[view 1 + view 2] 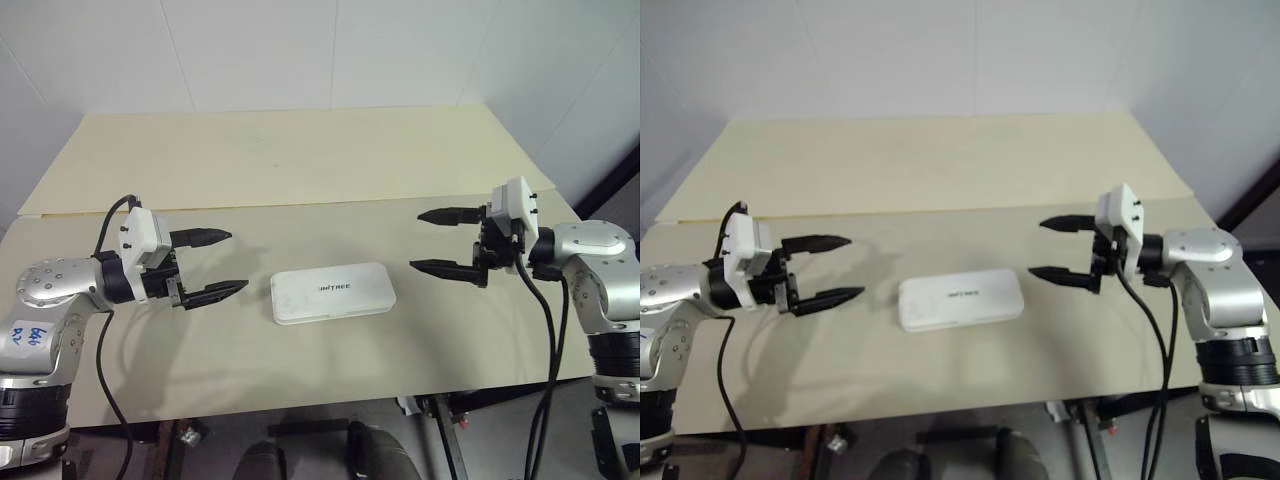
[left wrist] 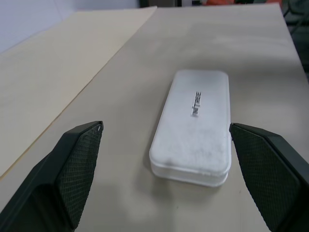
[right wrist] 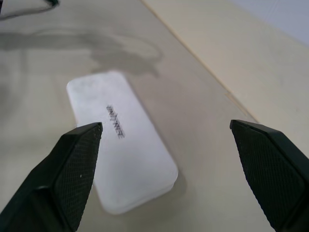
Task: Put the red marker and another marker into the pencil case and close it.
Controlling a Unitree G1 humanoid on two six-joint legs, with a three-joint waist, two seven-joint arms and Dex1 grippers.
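The white pencil case (image 1: 332, 292) lies flat on the table with its lid down and its small dark logo facing up. It also appears as the pencil case (image 2: 193, 124) and the pencil case (image 3: 124, 139) in the wrist views. My left gripper (image 1: 222, 263) hovers to the left of the case, open and empty, pointing toward it. On the other side my right gripper (image 1: 432, 240) is open too, a short gap from the case's right end, with nothing between its fingers. The red marker and the other marker are out of view.
The beige table (image 1: 300, 160) has a seam running across it behind the case. Its front edge (image 1: 330, 400) lies close below the case. A white wall stands behind the table.
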